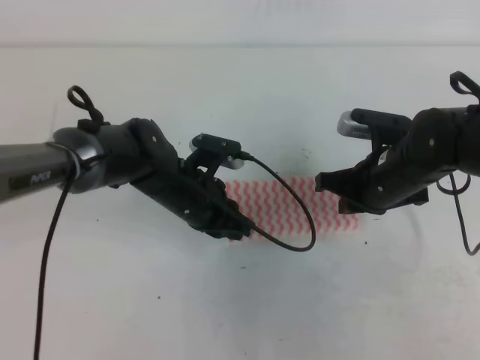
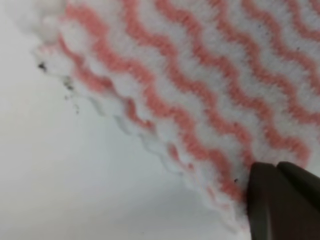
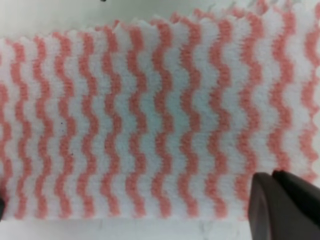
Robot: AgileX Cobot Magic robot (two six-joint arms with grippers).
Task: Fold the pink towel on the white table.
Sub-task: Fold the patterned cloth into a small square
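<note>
**Both grippers lowered onto the ends of the towel**

The left black gripper (image 1: 234, 227) is seen at the centre-left of the high view, lowered onto the left end of the thin pink-and-white zigzag striped towel (image 1: 281, 204). The right black gripper (image 1: 330, 182) is placed at the right end of the same cloth. How far either gripper is opened cannot be told: in each wrist view one dark fingertip (image 2: 282, 202) is shown at the lower right corner, resting at the edge of the towel, with only a sliver of a second at the left edge of the right wrist view, and a firm hold is not confirmed.

The towel is laid flat in the middle of the large plain white table (image 1: 150, 315), as a narrow strip running left to right. In the left wrist view two layers seem to be stacked at the scalloped edge, so one fold is probably made already. A further fold is judged to remain.
</note>
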